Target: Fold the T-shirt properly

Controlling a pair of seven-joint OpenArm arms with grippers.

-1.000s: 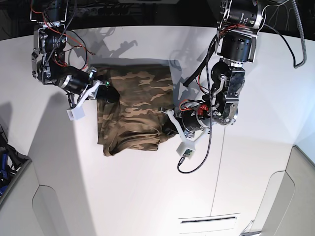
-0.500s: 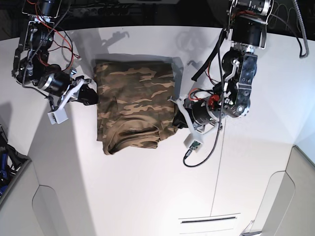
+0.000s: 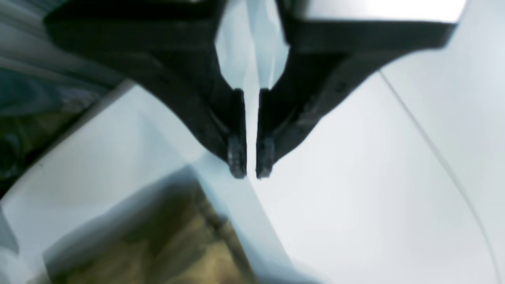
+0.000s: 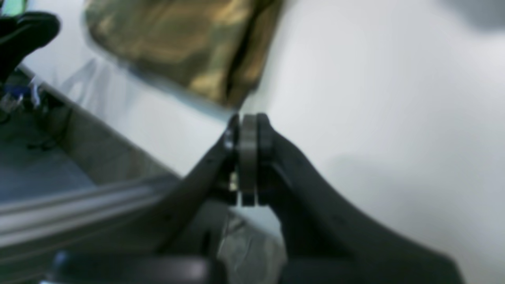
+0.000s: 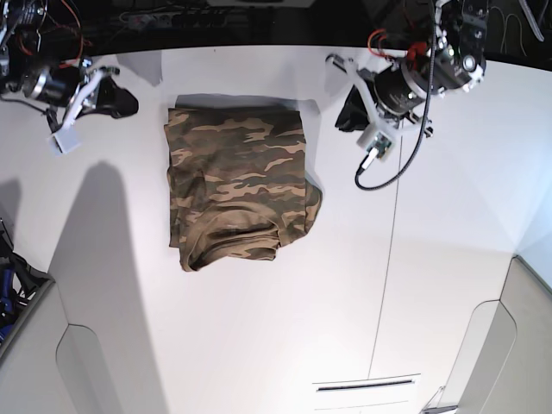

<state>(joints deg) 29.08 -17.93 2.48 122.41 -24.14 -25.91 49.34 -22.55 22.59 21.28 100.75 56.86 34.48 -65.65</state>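
One camouflage T-shirt (image 5: 239, 188) lies on a white table (image 5: 259, 345), folded into a compact, roughly rectangular bundle, with a rumpled collar edge at its lower end. The folding looks essentially finished; at most some tidying of that lower edge seems left. Two arms sit well apart from the shirt, near the table's far edge. The left gripper (image 3: 251, 159) shows only a thin slit between its jaws and holds nothing. The right gripper (image 4: 247, 126) is pressed closed, also empty.
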